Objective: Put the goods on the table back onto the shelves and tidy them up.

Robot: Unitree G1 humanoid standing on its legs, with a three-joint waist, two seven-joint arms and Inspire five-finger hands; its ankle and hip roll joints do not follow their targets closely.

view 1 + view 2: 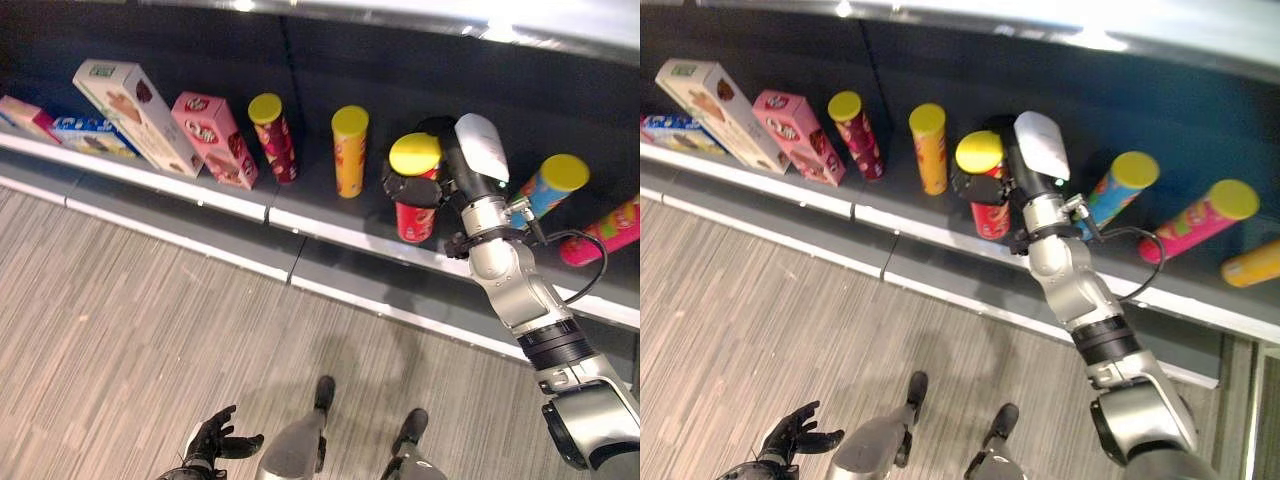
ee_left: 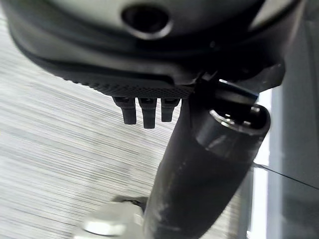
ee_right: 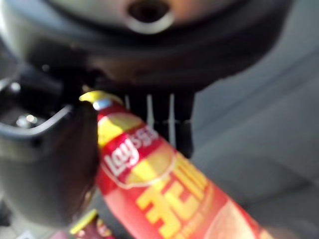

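Nearest the head camera, the left hand [image 1: 215, 437] hangs low over the striped wood-grain floor [image 1: 120, 330], fingers relaxed and loosely spread, holding nothing.

The shelf [image 1: 330, 225] is the largest item: a dark bay with a white front edge running across the scene.

The right arm reaches up to it, and the right hand [image 1: 985, 185] is closed around a red chip can [image 1: 990, 215] with a yellow lid, near its top. The right wrist view confirms thumb and fingers [image 3: 172, 122] wrapped on opposite sides of the red can. The can stands roughly upright at the middle of the shelf; whether its base touches the shelf floor cannot be told.

Remaining goods on the shelf, largest first:
- white carton [image 1: 135, 112], upright, toward the left;
- pink box [image 1: 215, 138], upright, just beside the white carton;
- blue packet [image 1: 90, 135], lying flat behind the front edge at far left;
- pink can [image 1: 1200, 220], upright, toward the right;
- blue can [image 1: 1120, 190], upright, just right of the right hand;
- orange can [image 1: 349, 150], upright, left of the held can;
- dark red can [image 1: 273, 135], upright, between pink box and orange can.
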